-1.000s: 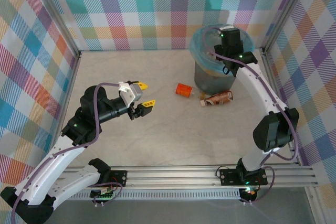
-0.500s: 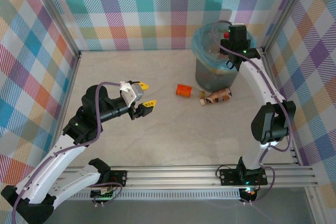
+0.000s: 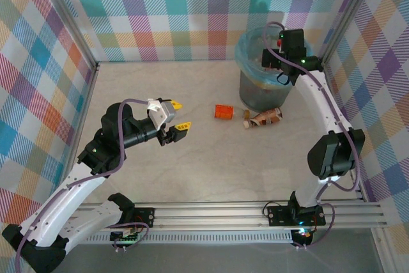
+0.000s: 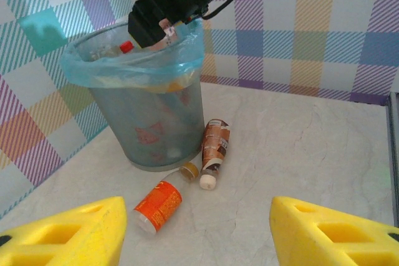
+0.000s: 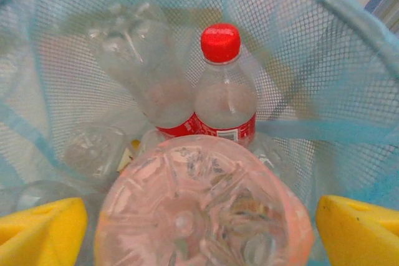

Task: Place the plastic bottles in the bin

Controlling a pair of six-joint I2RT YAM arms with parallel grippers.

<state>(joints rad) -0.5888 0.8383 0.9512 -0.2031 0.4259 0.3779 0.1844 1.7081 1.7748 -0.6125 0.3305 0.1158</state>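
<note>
Inspector: Right gripper (image 5: 201,232)?
Clerk: Above the round grey blue-lined bin (image 5: 330,60). Fingers wide, pinkish clear plastic bottle (image 5: 187,197) between them; contact not discernible.
Inspector: Left gripper (image 4: 199,228)?
Clerk: Fingers apart, holding nothing. Orange-labelled bottle (image 3: 223,111) and brown-labelled bottle (image 3: 263,118) lie beside the bin.

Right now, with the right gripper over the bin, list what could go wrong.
1. The pink bottle between the wide fingers of the right gripper hangs over a pile with a red-capped bottle standing tall; it may land high and tip out of the bin.
2. The orange-label bottle and brown-label bottle lie at the bin's foot; the open left gripper reaching there might roll them or nudge the bin.
</note>
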